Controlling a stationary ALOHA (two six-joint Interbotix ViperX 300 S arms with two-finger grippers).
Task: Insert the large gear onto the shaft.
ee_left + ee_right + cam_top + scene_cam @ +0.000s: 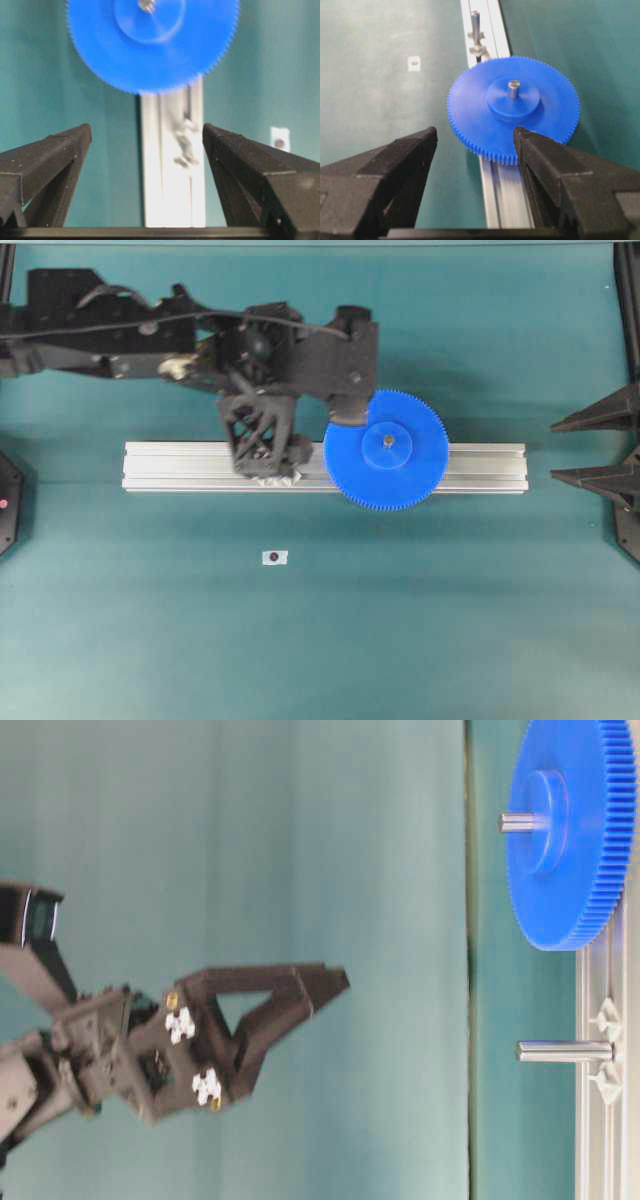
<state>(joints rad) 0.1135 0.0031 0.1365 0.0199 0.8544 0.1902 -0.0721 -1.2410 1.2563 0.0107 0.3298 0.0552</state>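
The large gear (150, 45) is blurred, its top cut off by the frame edge.

My left arm (130, 335) is matte black, built of blocky plates studded with small screw holes, and a black cable runs along its top. Its hand (300, 995) carries triangular, open-trussed black fingers (262, 430) with a grainy printed texture, fastened by brass screws and white star-shaped fittings. The right hand (475, 150) has the same rough black wedge-shaped fingers.
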